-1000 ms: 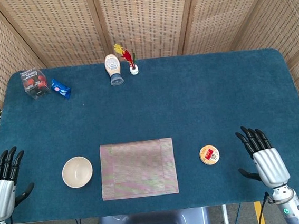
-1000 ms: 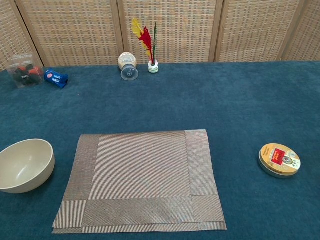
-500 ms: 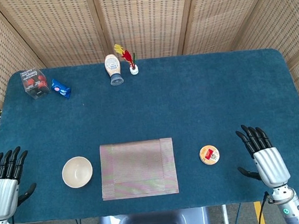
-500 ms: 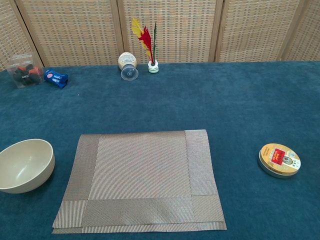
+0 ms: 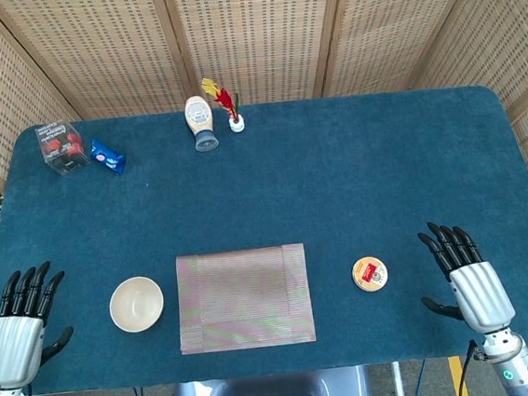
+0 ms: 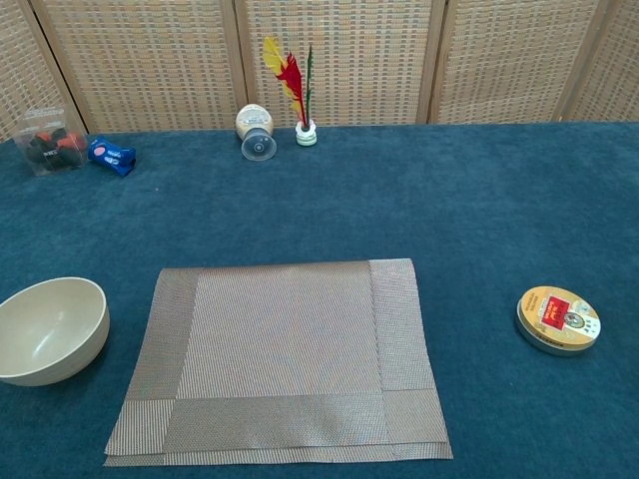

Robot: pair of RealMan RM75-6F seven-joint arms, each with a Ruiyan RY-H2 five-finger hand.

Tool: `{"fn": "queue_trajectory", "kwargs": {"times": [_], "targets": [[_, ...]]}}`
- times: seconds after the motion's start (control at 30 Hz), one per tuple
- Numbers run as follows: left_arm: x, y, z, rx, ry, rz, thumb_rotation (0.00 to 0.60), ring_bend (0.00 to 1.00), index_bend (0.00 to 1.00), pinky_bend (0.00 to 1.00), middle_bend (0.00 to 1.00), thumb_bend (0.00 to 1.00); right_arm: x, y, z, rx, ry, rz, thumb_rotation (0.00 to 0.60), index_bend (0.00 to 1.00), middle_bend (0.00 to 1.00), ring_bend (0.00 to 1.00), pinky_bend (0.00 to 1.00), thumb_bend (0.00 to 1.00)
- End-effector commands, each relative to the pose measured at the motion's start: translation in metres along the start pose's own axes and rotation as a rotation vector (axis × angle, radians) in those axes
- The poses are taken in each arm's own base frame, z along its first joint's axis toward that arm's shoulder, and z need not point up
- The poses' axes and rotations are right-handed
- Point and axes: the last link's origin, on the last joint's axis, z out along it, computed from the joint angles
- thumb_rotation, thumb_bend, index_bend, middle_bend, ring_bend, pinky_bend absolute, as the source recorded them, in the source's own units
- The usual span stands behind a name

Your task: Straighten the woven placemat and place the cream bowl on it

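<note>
The woven placemat (image 5: 244, 297) (image 6: 280, 354) lies flat near the table's front edge, its sides roughly square to that edge. The cream bowl (image 5: 137, 304) (image 6: 48, 329) stands upright and empty on the blue cloth just left of the mat, not touching it. My left hand (image 5: 19, 330) hovers at the front left corner, fingers spread, holding nothing, left of the bowl. My right hand (image 5: 469, 283) is at the front right, fingers spread and empty. Neither hand shows in the chest view.
A round tin (image 5: 370, 274) (image 6: 559, 319) sits right of the mat. At the back stand a tipped bottle (image 5: 201, 123), a small feather holder (image 5: 230, 103), a blue packet (image 5: 107, 156) and a clear box (image 5: 62, 146).
My left hand has shifted slightly to the right, toward the bowl. The right hand, mat and bowl have stayed put.
</note>
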Motion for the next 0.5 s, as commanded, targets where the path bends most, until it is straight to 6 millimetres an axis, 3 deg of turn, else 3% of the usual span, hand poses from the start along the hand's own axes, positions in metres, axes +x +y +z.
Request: {"fn": "queue_trajectory", "kwargs": {"times": [0.03, 0.2, 0.5], "targets": [[-0.005, 0.003, 0.0, -0.026, -0.034, 0.002, 0.6, 0.0, 0.22, 0.0, 0.0, 0.17, 0.001, 0.0, 0.0, -0.001, 0.0, 0.003, 0.6, 0.02, 0.0, 0.0, 0.0, 0.23], [-0.016, 0.006, 0.001, -0.039, -0.068, 0.018, 0.6, 0.0, 0.35, 0.0, 0.0, 0.17, 0.002, 0.002, 0.0, -0.005, 0.001, 0.009, 0.6, 0.02, 0.0, 0.0, 0.0, 0.23], [-0.053, 0.007, 0.0, -0.057, -0.173, 0.058, 0.6, 0.0, 0.41, 0.0, 0.0, 0.18, 0.0, 0.002, 0.001, -0.004, -0.007, 0.01, 0.6, 0.02, 0.0, 0.0, 0.0, 0.23]]}}
